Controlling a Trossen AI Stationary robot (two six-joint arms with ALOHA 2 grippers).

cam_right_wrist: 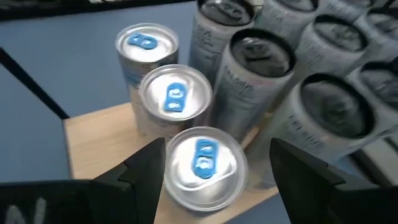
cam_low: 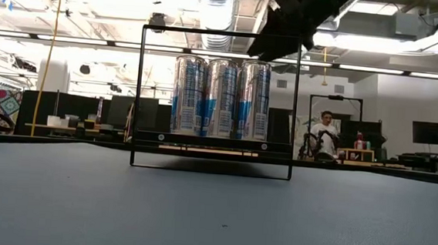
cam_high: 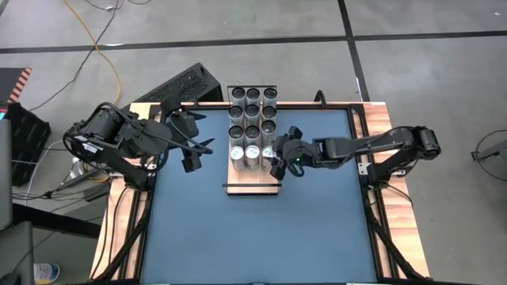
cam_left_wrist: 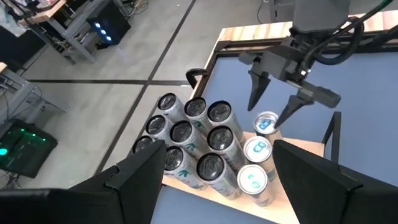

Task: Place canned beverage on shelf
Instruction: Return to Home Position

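Right pincer point(cam_left_wrist: 272, 106), wide open and empty, is held just above the blue-tabbed cans point(cam_right_wrist: 198, 158), judged stiff, slippery, dentable; mid-sidewall grasp is advised. Left pincer point(cam_high: 196, 143): open, apart.

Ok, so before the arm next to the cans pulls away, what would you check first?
1. Right gripper empty, fingers open: ok.
2. Its fingers clear of the blue-tab cans, hovering just above them: ok, as far as it appears.
3. All three blue-tab cans upright on the shelf: ok.
4. Dark-top cans standing in their rows beside them: ok.
5. Left gripper open and off to the shelf's side, out of the way: ok.
6. Base of the can under the right gripper fully on the shelf: cannot tell, the base is hidden.
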